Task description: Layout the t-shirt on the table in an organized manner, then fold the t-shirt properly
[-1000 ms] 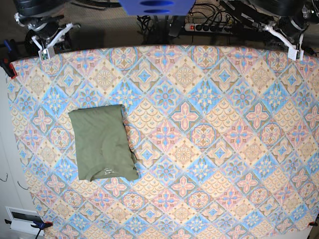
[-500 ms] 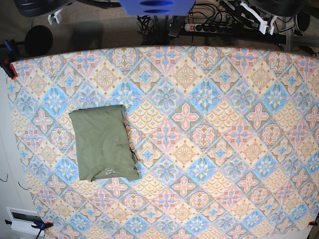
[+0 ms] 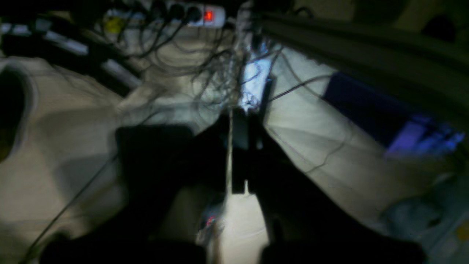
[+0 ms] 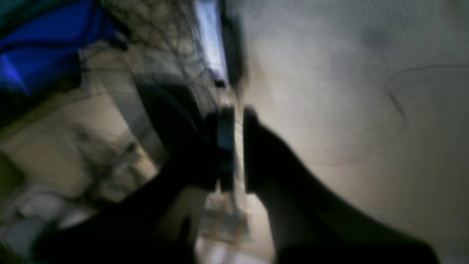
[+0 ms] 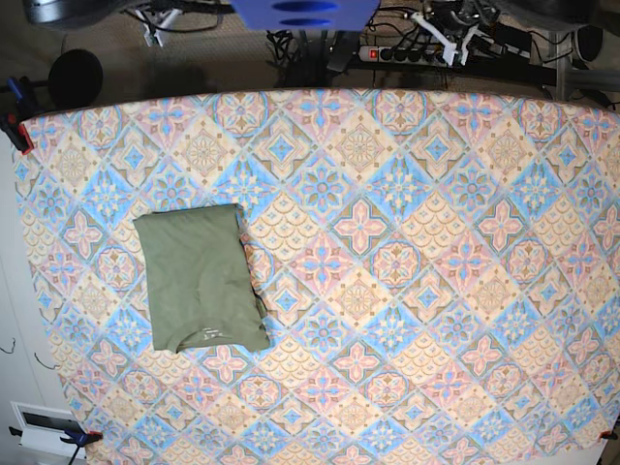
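Observation:
The olive-green t-shirt lies folded into a neat rectangle on the left part of the table, with no gripper near it. Both arms are drawn back beyond the table's far edge. My left gripper is at the top right of the base view, over the cables. My right gripper is at the top left. In the left wrist view the dark fingers of the left gripper are pressed together over the floor. The right gripper shows only a thin slit between its fingers, with nothing in it.
A power strip with many cables lies on the floor behind the table. A blue mount sits at top centre. A red clamp grips the table's left edge. A white box stands at bottom left.
Both arms have pulled further back from the table's far corners, off the table and in toward the top centre. The folded t-shirt has not moved.

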Action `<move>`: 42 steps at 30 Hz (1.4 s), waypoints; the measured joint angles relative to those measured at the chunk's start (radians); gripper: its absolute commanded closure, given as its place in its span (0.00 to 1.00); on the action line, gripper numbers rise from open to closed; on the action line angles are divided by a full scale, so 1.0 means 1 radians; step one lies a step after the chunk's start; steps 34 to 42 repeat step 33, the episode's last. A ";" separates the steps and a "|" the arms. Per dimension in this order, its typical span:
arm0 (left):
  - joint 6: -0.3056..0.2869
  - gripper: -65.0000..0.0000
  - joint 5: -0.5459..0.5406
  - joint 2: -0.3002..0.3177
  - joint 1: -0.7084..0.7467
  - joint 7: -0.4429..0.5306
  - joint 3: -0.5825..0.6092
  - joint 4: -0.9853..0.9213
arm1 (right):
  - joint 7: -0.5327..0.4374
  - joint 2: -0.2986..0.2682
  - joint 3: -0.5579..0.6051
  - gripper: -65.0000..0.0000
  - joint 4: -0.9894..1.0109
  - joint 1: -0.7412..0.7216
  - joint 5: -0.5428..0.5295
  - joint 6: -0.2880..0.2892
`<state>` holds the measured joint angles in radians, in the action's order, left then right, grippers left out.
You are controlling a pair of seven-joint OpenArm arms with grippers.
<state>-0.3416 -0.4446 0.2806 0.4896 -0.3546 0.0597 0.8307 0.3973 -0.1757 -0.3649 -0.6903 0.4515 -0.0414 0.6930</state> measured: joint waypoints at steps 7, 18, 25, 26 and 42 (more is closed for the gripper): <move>0.003 1.00 0.005 -0.054 -0.173 0.285 0.209 -0.394 | -0.253 0.004 -0.003 0.94 0.350 -0.141 0.127 -0.008; 0.006 1.00 0.000 -0.153 -0.290 0.428 0.343 -0.564 | -0.382 0.025 -0.002 0.94 0.475 -0.207 0.125 -0.188; 0.009 1.00 0.000 -0.164 -0.312 0.426 0.371 -0.566 | -0.383 0.097 -0.002 0.94 0.495 -0.292 0.122 -0.375; 0.009 1.00 0.000 -0.174 -0.320 0.425 0.371 -0.566 | -0.382 0.088 -0.002 0.94 0.496 -0.296 0.124 -0.397; 0.009 1.00 -0.004 -0.200 -0.333 0.430 0.370 -0.564 | -0.376 0.079 -0.002 0.94 0.525 -0.305 0.123 -0.462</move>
